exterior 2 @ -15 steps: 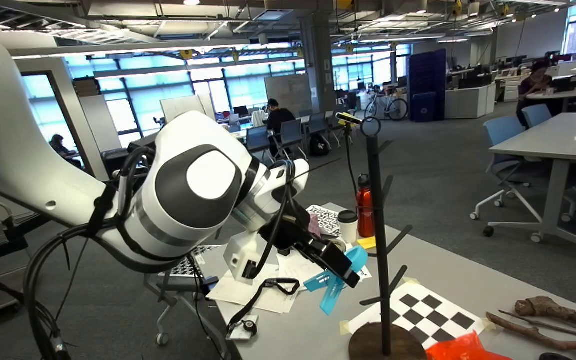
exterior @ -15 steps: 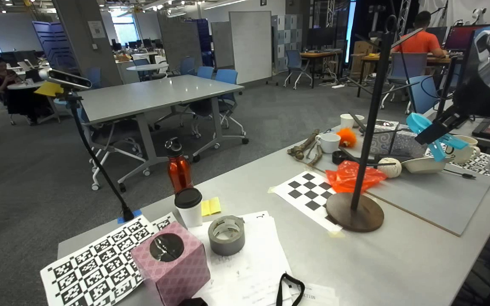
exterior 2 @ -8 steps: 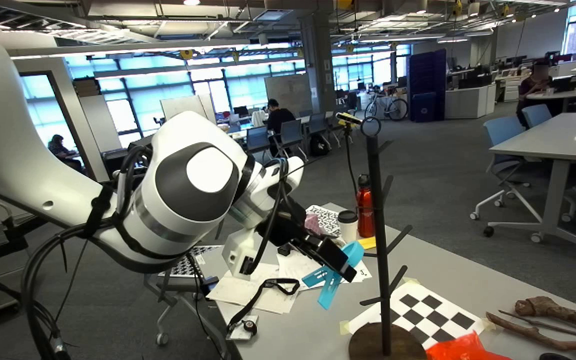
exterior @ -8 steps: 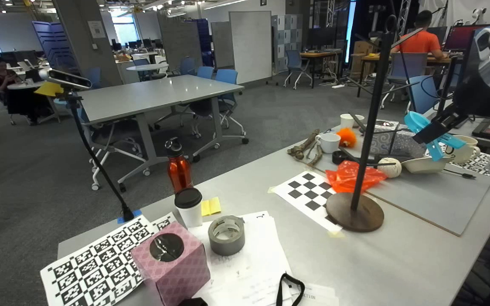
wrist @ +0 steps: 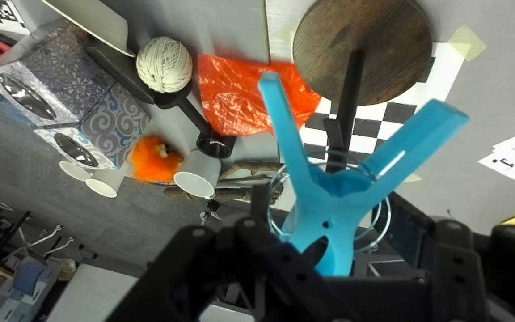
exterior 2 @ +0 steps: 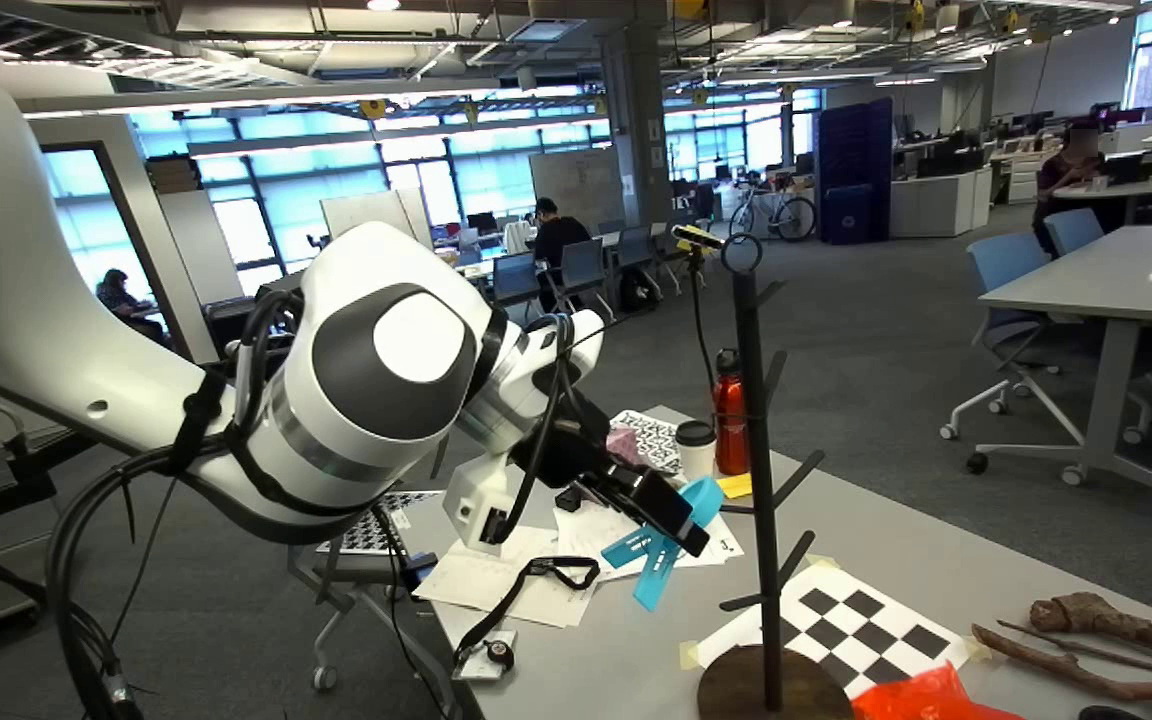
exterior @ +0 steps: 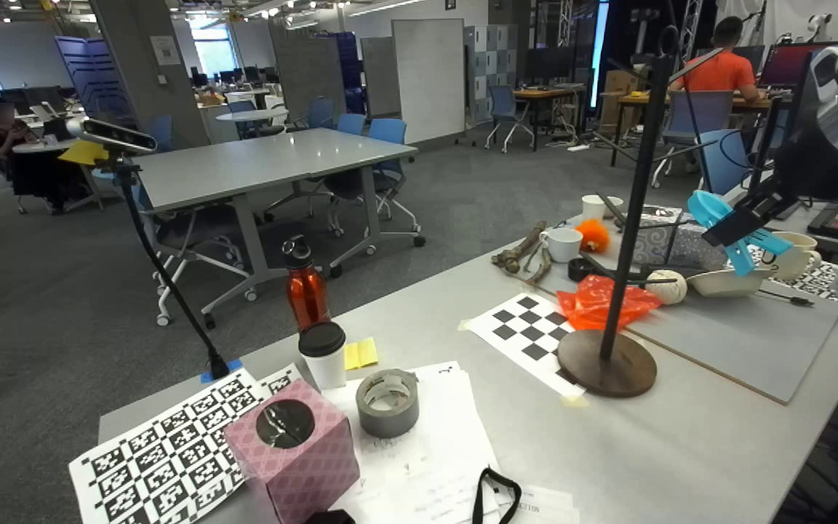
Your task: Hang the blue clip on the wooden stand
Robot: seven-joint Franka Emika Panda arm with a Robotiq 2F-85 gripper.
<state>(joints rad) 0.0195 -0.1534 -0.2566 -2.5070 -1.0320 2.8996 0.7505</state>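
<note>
The blue clip [exterior: 712, 209] is in the air, gripped near its middle; it also shows in an exterior view [exterior 2: 658, 578]. Its forked handles hang down in both exterior views and point up the wrist view [wrist: 329, 203]. My gripper [exterior: 724, 227] is shut on it. The fingers partly cover the clip. The wooden stand [exterior: 633, 218] is upright on its round brown base, with short pegs and a ring at its top. Its pole also shows in an exterior view [exterior 2: 762, 480], its base in the wrist view [wrist: 360, 49]. The clip is beside the pole, apart from it, on no peg.
An orange-red plastic bag [exterior: 601, 302] and a checkerboard sheet [exterior: 528, 327] lie by the base. A string ball [exterior: 666, 287], a bowl [exterior: 728, 284], a white mug [exterior: 563, 244], sticks [exterior: 524, 251] and patterned boxes [wrist: 67, 76] stand or lie beyond. Stand pegs [exterior 2: 796, 557] stick out at several heights.
My gripper, with the clip in it, has shifted a little to the left in both exterior views. The stand has not moved.
</note>
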